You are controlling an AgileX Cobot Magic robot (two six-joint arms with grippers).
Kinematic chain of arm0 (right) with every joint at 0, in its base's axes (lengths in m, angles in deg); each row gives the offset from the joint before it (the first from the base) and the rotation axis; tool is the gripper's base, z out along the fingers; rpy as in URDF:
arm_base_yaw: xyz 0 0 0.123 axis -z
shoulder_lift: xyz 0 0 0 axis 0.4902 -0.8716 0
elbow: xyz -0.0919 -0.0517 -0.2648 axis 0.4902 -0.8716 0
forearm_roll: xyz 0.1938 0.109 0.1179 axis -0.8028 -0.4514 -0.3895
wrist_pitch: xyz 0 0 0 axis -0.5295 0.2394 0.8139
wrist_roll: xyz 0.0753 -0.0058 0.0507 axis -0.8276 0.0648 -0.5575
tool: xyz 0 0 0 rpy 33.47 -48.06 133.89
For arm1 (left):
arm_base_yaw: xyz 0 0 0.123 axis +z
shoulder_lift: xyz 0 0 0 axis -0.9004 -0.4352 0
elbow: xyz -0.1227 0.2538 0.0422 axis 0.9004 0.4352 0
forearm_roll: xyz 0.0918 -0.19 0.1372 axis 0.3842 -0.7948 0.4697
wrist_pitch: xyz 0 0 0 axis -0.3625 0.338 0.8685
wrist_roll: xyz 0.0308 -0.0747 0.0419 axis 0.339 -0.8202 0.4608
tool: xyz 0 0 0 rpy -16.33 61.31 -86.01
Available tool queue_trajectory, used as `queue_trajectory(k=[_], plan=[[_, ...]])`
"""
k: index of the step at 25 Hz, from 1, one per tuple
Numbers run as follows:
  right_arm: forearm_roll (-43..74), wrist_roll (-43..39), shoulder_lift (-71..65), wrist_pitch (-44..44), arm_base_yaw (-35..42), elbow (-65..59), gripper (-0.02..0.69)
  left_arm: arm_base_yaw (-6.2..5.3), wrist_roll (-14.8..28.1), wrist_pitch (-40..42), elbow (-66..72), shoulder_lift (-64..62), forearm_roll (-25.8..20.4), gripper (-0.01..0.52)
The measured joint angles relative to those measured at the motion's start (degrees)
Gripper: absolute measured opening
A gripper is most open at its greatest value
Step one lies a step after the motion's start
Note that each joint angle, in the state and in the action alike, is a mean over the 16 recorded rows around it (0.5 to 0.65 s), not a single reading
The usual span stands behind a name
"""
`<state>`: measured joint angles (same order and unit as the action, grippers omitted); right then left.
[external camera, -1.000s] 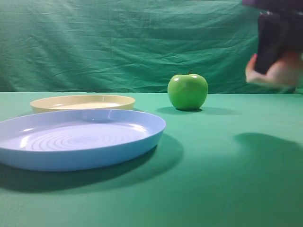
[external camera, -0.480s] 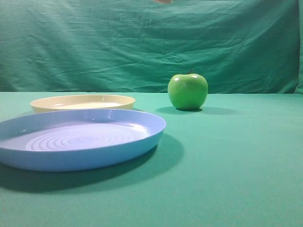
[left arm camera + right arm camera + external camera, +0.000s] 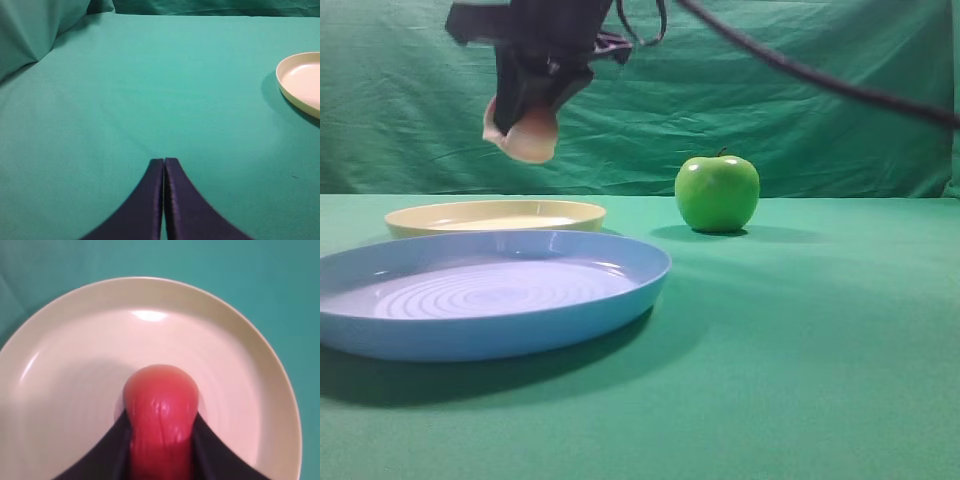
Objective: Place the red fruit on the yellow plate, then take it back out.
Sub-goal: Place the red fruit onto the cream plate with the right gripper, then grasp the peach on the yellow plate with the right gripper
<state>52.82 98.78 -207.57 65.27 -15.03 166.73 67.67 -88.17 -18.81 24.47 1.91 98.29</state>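
R arm has swung across frame w/ red fruit [image 3: 161, 412] clamped in its fingers, now above yellow plate [image 3: 495, 216]; L fingers together, idle; risk: released from height, fruit rolls off low rim.

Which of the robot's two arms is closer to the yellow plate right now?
The right. Its gripper hangs directly above the yellow plate, holding the red fruit. The left gripper sits off to the plate's side, over bare cloth.
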Motion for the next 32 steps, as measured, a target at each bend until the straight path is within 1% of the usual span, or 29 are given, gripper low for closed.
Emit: queue_trajectory(k=[5, 9, 11, 13, 15, 17, 25, 27, 30, 32], plan=[[0.0, 0.1, -1.2, -1.1, 0.1, 0.1, 0.436, 0.00, 0.0, 0.0, 0.0, 0.0, 0.0, 0.000], [0.0, 0.1, 0.1, -0.3, 0.5, 0.1, 0.552, 0.00, 0.0, 0.0, 0.0, 0.0, 0.0, 0.000], [0.1, 0.0, 1.6, 1.0, 0.9, 0.2, 0.586, 0.00, 0.0, 0.0, 0.0, 0.0, 0.0, 0.000], [0.1, -0.2, 3.7, 2.7, 1.3, 0.2, 0.592, 0.00, 0.0, 0.0, 0.0, 0.0, 0.0, 0.000], [0.2, -0.6, 6.2, 5.1, 1.8, 0.2, 0.563, 0.00, 0.0, 0.0, 0.0, 0.0, 0.0, 0.000], [0.3, -1.2, 9.1, 8.0, 2.3, 0.2, 0.503, 0.00, 0.0, 0.0, 0.0, 0.0, 0.0, 0.000], [1.2, -7.2, 22.5, 22.2, 4.4, 0.2, 0.188, 0.00, -0.1, 0.0, 0.0, 0.0, 0.0, 0.000], [1.8, -9.1, 25.7, 25.5, 4.7, 0.2, 0.120, 0.00, -0.1, 0.0, 0.0, 0.0, 0.0, 0.000], [2.6, -11.7, 30.2, 29.8, 5.1, 0.2, 0.043, 0.00, -0.1, 0.0, 0.0, 0.0, 0.0, 0.000], [3.2, -13.2, 33.0, 32.2, 5.3, 0.1, 0.014, 0.00, -0.1, 0.0, 0.0, 0.0, 0.0, 0.000]])
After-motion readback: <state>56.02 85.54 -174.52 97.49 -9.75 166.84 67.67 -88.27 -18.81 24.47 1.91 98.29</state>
